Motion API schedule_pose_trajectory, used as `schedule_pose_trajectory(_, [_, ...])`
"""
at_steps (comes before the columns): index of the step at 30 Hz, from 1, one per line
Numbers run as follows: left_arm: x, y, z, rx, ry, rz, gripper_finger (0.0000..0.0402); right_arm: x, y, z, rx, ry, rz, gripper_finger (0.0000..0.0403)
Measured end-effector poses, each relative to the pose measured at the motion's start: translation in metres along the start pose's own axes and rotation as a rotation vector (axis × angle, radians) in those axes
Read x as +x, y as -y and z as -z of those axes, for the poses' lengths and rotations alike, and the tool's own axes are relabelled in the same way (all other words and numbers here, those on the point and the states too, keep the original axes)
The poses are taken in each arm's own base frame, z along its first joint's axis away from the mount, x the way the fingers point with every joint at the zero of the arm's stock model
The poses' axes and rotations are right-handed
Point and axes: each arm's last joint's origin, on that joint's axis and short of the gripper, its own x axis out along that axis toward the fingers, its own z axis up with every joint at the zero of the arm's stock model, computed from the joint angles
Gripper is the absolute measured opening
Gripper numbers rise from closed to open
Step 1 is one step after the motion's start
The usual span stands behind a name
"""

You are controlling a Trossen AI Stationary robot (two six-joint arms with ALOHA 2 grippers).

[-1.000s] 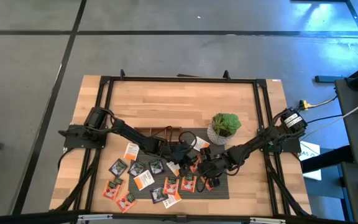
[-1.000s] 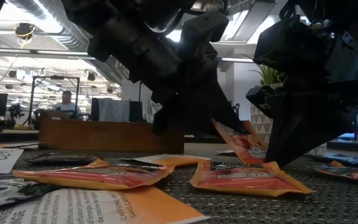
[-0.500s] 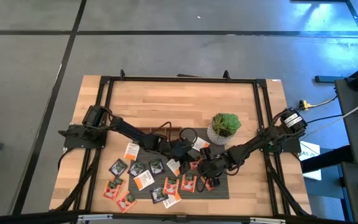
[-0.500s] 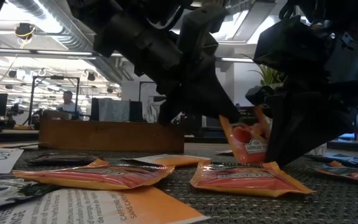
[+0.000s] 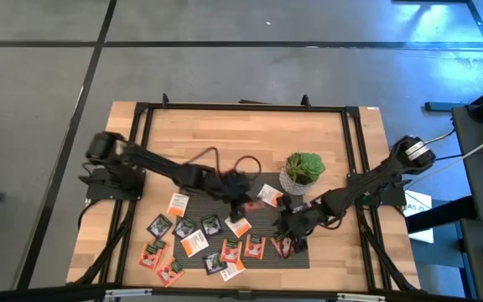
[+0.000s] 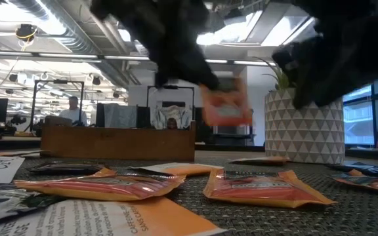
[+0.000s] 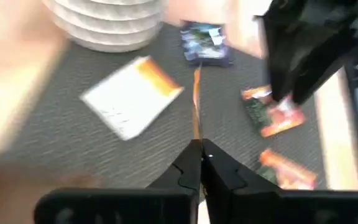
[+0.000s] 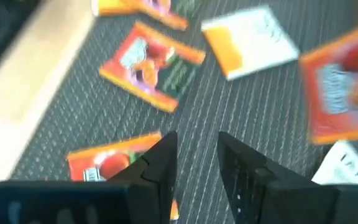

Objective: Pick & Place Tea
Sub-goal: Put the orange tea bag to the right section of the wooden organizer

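Observation:
My left gripper point(image 7: 201, 155) is shut on one orange-red tea sachet point(image 6: 225, 105), which hangs above the dark mat point(image 5: 302, 257). In the left wrist view that sachet point(image 7: 196, 102) shows edge-on. My right gripper point(image 8: 194, 149) hovers open over the mat's right part point(image 5: 293, 225), nothing between its fingers. Several more tea sachets, orange-red point(image 8: 151, 65), dark point(image 5: 211, 223) and white with orange point(image 5: 193, 242), lie flat on the mat and on the wood beside it. My left gripper pinches the orange-red sachet by one edge point(image 7: 197, 138) between its two fingers. The fingers slant down from the table's left. The sachet hangs below and beyond the fingertips, its flat face upright point(image 6: 227, 111), lifted clear of the mat.
A potted green plant point(image 5: 304, 168) in a white patterned pot point(image 6: 304, 124) stands just behind the mat on the right. The long wooden tray point(image 6: 117, 141) lies at the mat's far edge, partly under my left arm. Bare wood lies beyond, toward the far edge.
My left gripper has shut on the orange-red sachet that stood upright on the mat between the two grippers, and has risen with it, lifting it clear. My right gripper has also risen off the mat.

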Motion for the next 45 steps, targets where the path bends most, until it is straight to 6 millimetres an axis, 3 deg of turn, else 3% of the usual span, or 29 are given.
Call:
schedule_pose_trajectory(7, [-0.077,-0.013,-0.003,0.139,-0.09,-0.17,0.0003,-0.003,0.006,-0.002,0.01,0.011,0.017,0.0119])
schedule_pose_trajectory(11, [-0.096,-0.017,-0.003,0.228,-0.091,-0.228,0.0003,-0.002,0.013,-0.003,0.01,0.017,0.038,0.0119])
schedule_pose_trajectory(16, [-0.097,-0.021,-0.007,0.318,-0.088,-0.216,0.0003,-0.001,0.025,-0.006,0.006,0.035,0.063,0.0119])
schedule_pose_trajectory(22, [-0.094,-0.03,-0.011,0.304,-0.094,-0.231,0.0003,0.0,0.033,-0.007,0.028,0.034,0.082,0.0119])
schedule_pose_trajectory(45, [-0.094,-0.038,-0.012,0.336,-0.112,-0.259,0.0003,0.0,0.034,-0.009,0.033,0.053,0.083,0.012])
